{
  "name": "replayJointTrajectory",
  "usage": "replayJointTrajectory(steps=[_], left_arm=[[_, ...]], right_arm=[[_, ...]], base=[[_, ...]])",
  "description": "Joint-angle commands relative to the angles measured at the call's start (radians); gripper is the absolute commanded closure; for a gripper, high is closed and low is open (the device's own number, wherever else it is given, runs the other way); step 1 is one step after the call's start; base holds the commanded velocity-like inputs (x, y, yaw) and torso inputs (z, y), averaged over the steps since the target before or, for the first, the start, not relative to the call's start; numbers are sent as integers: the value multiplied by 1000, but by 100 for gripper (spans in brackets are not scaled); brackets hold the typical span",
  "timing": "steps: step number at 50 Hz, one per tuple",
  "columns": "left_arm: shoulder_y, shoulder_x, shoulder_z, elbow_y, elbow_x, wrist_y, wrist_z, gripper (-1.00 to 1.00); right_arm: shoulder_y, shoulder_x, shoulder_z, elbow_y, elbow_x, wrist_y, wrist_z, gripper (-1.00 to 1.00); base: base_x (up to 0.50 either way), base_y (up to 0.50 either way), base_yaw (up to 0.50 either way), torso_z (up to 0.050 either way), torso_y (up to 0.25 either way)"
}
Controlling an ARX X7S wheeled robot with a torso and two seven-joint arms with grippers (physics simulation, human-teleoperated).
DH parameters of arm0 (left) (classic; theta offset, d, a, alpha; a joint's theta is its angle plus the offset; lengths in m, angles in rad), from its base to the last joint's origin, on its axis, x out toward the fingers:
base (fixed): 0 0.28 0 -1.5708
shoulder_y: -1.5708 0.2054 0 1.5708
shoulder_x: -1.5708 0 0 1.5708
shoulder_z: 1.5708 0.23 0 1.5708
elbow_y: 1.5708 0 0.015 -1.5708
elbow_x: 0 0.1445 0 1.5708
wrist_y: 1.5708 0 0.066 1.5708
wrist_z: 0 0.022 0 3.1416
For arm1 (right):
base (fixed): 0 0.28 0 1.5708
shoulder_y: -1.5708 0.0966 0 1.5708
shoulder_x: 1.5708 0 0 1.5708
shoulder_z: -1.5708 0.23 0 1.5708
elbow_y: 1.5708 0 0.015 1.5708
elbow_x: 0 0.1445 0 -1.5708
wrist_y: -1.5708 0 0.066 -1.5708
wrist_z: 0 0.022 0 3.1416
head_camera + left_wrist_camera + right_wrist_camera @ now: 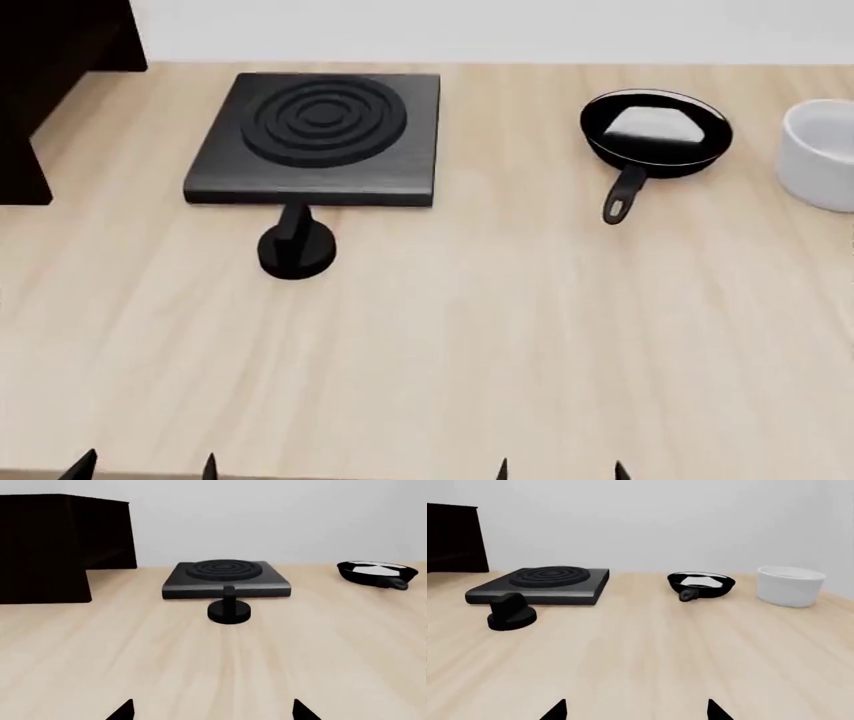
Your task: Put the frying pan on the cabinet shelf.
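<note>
The frying pan is small, round and black with a white reflection inside. It rests on the wooden table at the far right, handle pointing toward me; it also shows as the pan and the pan in the wrist views. The dark cabinet stands at the far left, also seen as the cabinet; its shelf is too dark to make out. My left gripper and right gripper hover at the near table edge, both open and empty, far from the pan.
A square black hob plate with concentric rings sits at the back centre-left. A black knob stands just in front of it. A white cylindrical pot stands right of the pan. The wooden table stretches between the grippers and these objects.
</note>
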Motion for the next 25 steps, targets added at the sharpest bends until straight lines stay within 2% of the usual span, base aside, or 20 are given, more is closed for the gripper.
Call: replayJointTrajectory(steps=[1, 25], left_arm=[[-8, -18, 21, -8, -20, -5, -20, -100], [-7, -43, 45, -7, -75, -4, -39, -100]], right_arm=[[3, 20, -22, -7, 17, 11, 26, -100], [8, 48, -56, 1, 41, 6, 58, -100]], base=[[0, 0, 0, 50, 41], [0, 0, 0, 50, 46]])
